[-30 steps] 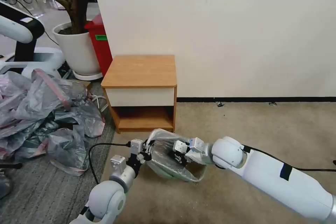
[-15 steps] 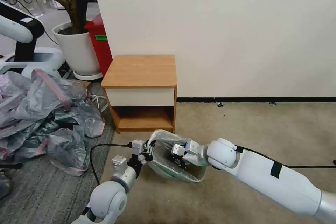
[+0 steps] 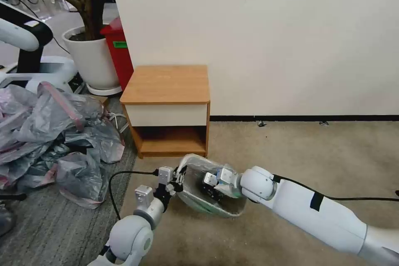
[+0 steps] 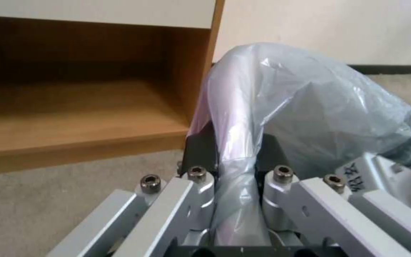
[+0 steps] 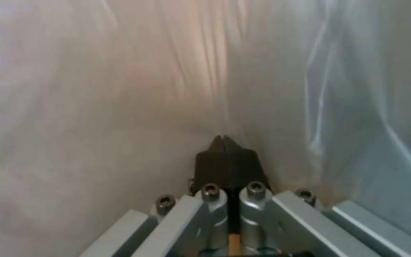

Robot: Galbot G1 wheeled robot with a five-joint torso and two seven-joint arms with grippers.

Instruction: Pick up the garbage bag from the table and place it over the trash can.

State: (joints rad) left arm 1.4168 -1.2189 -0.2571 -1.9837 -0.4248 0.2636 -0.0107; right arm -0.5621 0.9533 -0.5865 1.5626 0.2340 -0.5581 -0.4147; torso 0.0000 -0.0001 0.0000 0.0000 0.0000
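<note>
On the carpet in front of the table (image 3: 166, 85) stands the cream trash can (image 3: 238, 206), with the grey translucent garbage bag (image 3: 194, 163) draped over its mouth. At the can's left rim, my left gripper (image 3: 179, 176) is shut on the bag's edge. The left wrist view has the pink-tinted band of the bag (image 4: 319, 107) pinched in the left gripper (image 4: 234, 150), close to the table's lower shelf (image 4: 72, 117). My right gripper (image 3: 208, 185) reaches into the bag from the right. In its wrist view the right gripper (image 5: 225, 150) is shut, tips pressed against the bag's film (image 5: 96, 89).
A big heap of similar grey-pink bags (image 3: 50, 133) lies on the floor to the left. Behind it stand a white plant pot (image 3: 92, 56) and a red bin (image 3: 118, 50). Another robot's arm (image 3: 20, 33) shows at far left. Open carpet (image 3: 311, 153) stretches to the right.
My right arm has pushed leftward, its gripper going deeper into the bag. The bag has sunk lower over the can. The left gripper has barely shifted.
</note>
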